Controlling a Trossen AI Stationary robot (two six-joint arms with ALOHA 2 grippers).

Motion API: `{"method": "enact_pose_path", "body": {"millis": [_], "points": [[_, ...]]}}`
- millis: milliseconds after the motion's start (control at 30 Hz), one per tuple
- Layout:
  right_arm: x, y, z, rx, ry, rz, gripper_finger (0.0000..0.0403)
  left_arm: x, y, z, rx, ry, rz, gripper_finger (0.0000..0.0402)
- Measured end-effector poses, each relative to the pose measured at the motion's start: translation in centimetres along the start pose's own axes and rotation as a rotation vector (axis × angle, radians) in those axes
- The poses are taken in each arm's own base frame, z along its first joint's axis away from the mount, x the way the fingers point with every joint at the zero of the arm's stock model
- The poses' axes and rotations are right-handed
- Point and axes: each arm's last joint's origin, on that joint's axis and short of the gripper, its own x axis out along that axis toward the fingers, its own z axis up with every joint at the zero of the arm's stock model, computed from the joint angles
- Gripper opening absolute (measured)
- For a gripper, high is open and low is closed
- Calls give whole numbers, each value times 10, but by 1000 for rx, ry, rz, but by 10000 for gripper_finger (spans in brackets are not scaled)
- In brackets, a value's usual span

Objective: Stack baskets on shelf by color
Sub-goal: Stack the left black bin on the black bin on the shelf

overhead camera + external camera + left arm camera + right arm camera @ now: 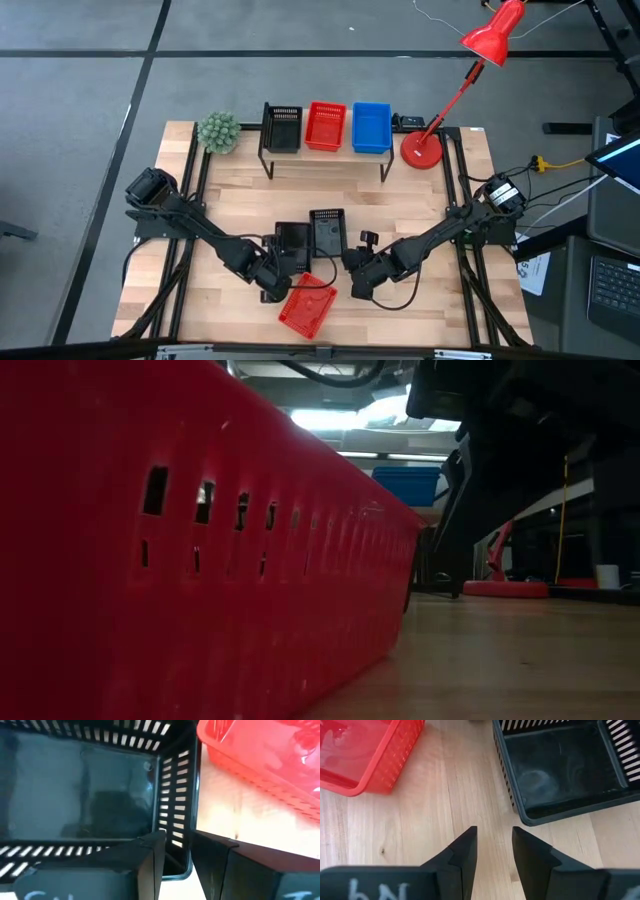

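On the shelf point(325, 160) at the table's far side stand a black basket point(282, 128), a red basket point(326, 126) and a blue basket point(371, 128). Two more black baskets point(293, 243) point(327, 230) rest on the table's middle, and a red basket point(307, 305) lies near the front edge, filling the low view point(200, 560). My left gripper point(177, 842) is open, its fingers astride a side wall of the left black basket point(80, 790). My right gripper point(495, 832) is open over bare wood, between the red basket point(365, 750) and a black basket point(565, 770). My left gripper has one finger point(150, 850) inside the black basket and one point(215, 855) outside, with the basket's side wall near its corner point(182, 835) between them. The fingers slant down from above. The basket sits flat on the table. Whether a finger touches the wall I cannot tell.
A green plant ball point(218, 131) sits left of the shelf. A red desk lamp stands with its base point(422, 150) to the shelf's right and its head point(495, 32) beyond the table. Bare wood lies between the shelf and the loose baskets.
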Motion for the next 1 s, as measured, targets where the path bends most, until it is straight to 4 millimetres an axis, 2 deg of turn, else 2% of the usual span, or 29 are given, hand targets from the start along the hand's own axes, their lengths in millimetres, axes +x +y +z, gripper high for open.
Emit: {"method": "enact_pose_path", "body": {"millis": [300, 533, 1000], "points": [[0, 0, 0, 0, 0, 0, 122, -2, 0, 2, 46, 1, 0, 81], [0, 0, 0, 21, 0, -1, 122, -16, -5, 19, 92, -35, -19, 81], [-1, 1, -1, 22, 4, 8, 122, -17, -4, 14, 70, 6, 10, 81]]}}
